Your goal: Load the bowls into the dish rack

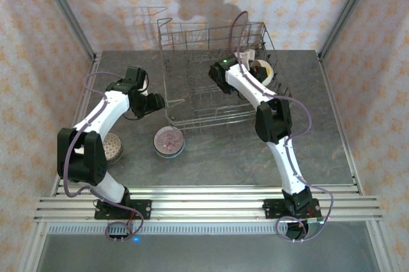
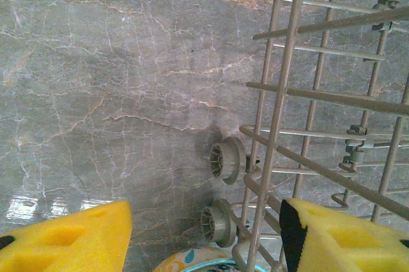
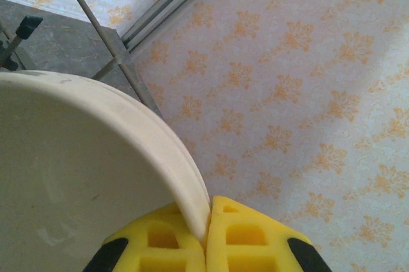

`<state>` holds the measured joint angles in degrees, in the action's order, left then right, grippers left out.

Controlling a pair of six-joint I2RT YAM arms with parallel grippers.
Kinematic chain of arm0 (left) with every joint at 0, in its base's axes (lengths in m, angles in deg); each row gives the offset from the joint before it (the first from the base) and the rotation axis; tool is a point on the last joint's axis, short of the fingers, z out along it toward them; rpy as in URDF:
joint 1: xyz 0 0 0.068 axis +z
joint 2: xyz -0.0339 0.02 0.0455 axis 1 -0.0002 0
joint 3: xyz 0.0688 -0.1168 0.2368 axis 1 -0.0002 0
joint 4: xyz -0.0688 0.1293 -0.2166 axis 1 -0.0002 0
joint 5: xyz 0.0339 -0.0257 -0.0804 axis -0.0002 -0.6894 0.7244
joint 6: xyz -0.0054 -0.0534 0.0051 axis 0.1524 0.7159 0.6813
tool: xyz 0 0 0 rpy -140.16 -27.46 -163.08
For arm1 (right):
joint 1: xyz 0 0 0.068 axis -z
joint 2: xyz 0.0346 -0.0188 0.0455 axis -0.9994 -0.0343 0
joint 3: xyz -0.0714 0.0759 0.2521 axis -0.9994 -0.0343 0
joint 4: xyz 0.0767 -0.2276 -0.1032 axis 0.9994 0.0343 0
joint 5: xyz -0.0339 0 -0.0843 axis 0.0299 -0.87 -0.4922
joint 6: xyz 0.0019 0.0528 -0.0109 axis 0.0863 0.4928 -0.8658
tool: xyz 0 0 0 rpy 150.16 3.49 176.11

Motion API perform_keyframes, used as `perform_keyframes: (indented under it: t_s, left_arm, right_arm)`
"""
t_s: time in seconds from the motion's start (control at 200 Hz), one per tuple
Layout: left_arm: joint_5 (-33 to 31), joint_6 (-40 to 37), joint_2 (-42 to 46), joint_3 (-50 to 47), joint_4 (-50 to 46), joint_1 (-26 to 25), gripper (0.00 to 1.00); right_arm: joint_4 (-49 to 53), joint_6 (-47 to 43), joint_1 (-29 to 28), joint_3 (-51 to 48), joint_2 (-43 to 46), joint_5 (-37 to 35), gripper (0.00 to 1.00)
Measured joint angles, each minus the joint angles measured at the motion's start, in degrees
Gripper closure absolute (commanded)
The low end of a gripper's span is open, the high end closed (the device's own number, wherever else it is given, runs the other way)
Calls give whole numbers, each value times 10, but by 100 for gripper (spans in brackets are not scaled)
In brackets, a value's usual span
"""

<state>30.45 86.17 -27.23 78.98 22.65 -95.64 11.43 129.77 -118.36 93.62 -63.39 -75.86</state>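
Note:
The wire dish rack [image 1: 192, 83] stands at the back middle of the table. My right gripper [image 1: 254, 62] hangs over the rack's right end, shut on the rim of a plain cream bowl [image 1: 268, 71]. In the right wrist view the bowl [image 3: 77, 176] is tilted on edge and the gripper [image 3: 206, 230] pinches its rim. My left gripper [image 1: 156, 102] sits open, low beside the rack's left side. Its fingers [image 2: 64, 237] stand wide apart on either side of the rack's wire [image 2: 281, 93]. A multicolour patterned bowl rim [image 2: 198, 260] peeks in at the bottom edge, untouched.
A pink-speckled bowl [image 1: 169, 142] sits on the grey marble table [image 1: 223, 157] in front of the rack. An orange patterned bowl [image 1: 115, 148] lies half under the left arm. Two grey rack wheels [image 2: 227, 160] rest on the table. Patterned walls enclose the back and sides.

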Motion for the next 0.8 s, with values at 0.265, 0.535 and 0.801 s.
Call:
perform_keyframes:
  t_s: [0.265,0.535,0.801]
  left_arm:
    - [0,0,11,-5,2,0,36]
    - [0,2,12,-5,2,0,36]
    - [0,2,14,-5,2,0,36]
  right_arm:
    - [1,19,0,-16,0,-17,97]
    - [2,21,0,-17,0,-21,98]
    - [3,-3,9,0,0,-21,99]
